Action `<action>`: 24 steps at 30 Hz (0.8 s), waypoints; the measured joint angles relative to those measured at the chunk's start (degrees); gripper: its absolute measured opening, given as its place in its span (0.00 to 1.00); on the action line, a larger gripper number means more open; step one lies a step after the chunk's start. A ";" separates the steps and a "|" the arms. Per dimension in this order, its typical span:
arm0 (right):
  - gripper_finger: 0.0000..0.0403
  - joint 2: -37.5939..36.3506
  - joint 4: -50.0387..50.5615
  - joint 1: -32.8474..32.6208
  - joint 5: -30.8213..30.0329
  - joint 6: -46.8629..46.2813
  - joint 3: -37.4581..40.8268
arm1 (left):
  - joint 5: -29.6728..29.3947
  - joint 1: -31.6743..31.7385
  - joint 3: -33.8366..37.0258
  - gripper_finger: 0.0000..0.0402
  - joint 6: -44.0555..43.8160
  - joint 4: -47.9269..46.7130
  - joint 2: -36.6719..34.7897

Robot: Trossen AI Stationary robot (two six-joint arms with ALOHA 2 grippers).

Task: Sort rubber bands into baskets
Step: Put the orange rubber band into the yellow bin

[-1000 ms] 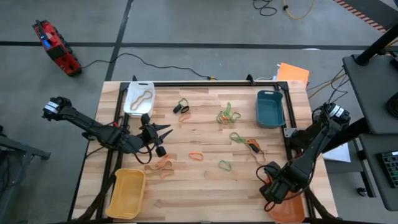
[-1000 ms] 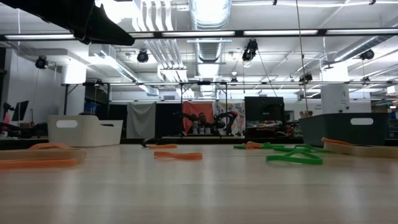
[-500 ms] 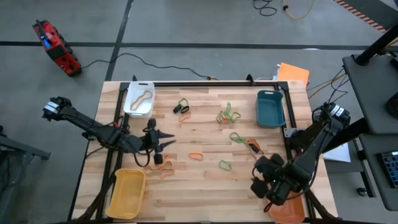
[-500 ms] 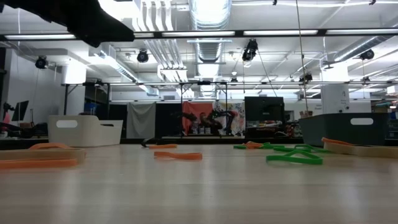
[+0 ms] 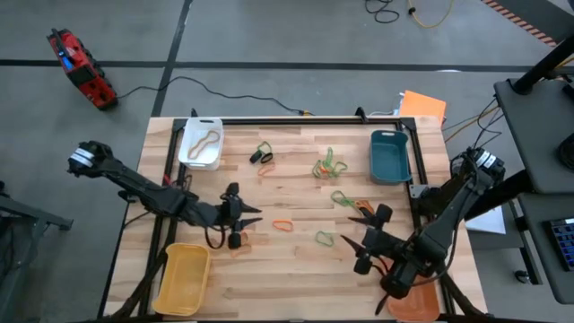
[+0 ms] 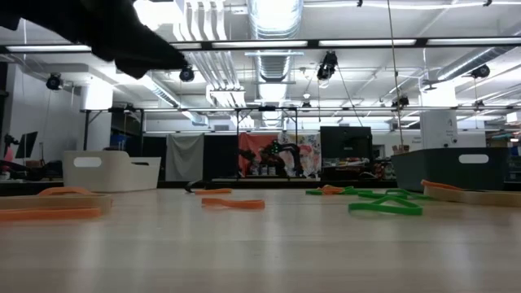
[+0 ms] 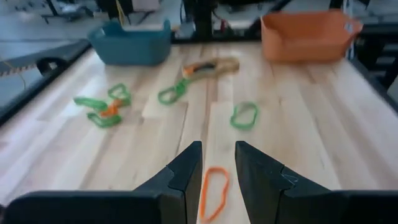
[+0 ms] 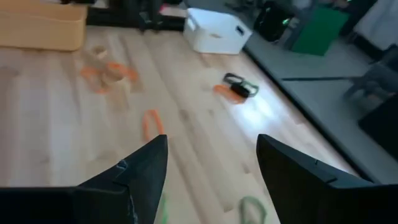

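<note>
The left hand (image 5: 244, 215) hovers, fingers narrowly parted and empty, just short of an orange rubber band (image 5: 282, 223) lying mid-table (image 5: 296, 278). The thin loop could slip flat under the tips — a miss. The right hand (image 5: 369, 231), wide open, empty, swings up and away from the orange basket (image 5: 417, 305).

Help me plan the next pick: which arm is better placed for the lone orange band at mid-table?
Left, probably. The left gripper points at the orange band, which lies just ahead of its open jaws in the left wrist view. The right gripper is farther off.
</note>
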State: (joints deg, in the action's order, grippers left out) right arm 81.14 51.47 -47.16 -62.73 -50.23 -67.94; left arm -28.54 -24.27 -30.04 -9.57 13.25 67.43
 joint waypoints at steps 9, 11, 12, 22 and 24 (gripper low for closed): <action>0.59 -0.02 -0.14 6.82 6.56 -0.77 3.04 | 8.80 0.09 -1.81 0.20 1.72 0.77 10.04; 0.59 -0.02 -0.81 8.26 8.17 -0.23 3.75 | 8.63 0.15 -3.21 0.20 3.24 0.74 12.55; 0.59 -0.02 -0.98 8.99 8.99 -0.11 4.08 | 8.57 0.18 -4.01 0.20 4.71 0.66 13.88; 0.59 -0.02 -2.61 11.96 12.22 0.27 6.14 | 8.47 3.35 -11.09 0.21 10.94 -1.65 26.73; 0.59 -0.02 -2.68 11.96 12.23 0.29 6.14 | 8.55 3.63 -12.60 0.23 11.37 -2.77 29.37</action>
State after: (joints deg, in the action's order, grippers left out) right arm 81.12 48.79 -35.20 -50.50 -49.93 -61.80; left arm -19.99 -20.64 -42.64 1.80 10.48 96.79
